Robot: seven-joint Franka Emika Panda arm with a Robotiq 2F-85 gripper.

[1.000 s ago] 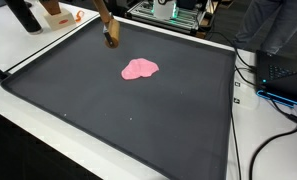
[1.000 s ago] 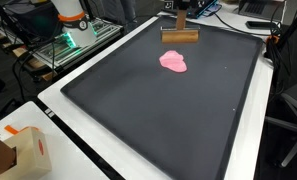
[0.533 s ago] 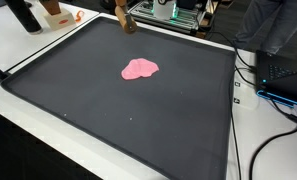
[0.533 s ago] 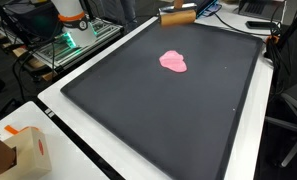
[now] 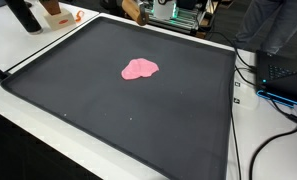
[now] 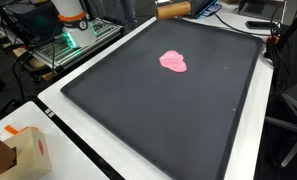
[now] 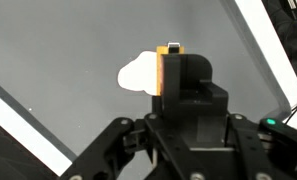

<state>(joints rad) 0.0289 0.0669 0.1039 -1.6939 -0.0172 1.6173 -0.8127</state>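
A black mat (image 5: 138, 120) covers most of a white table (image 5: 18, 45). A pink lump (image 5: 140, 69), perhaps putty or cloth (the view is too coarse to tell), lies on the mat a little toward 12 o'clock from its middle, with bare mat all around it. In an exterior view, dark cables (image 5: 273, 130) trail over the table beyond the mat's 3 o'clock edge, near a dark device with a blue edge (image 5: 288, 82). In an exterior view, a cardboard box (image 6: 18, 155) sits on the table at 8 o'clock, well apart from the mat, and a framed machine with a green glow (image 6: 68, 45) stands at 10 o'clock beneath an orange-and-white object (image 6: 68, 12).
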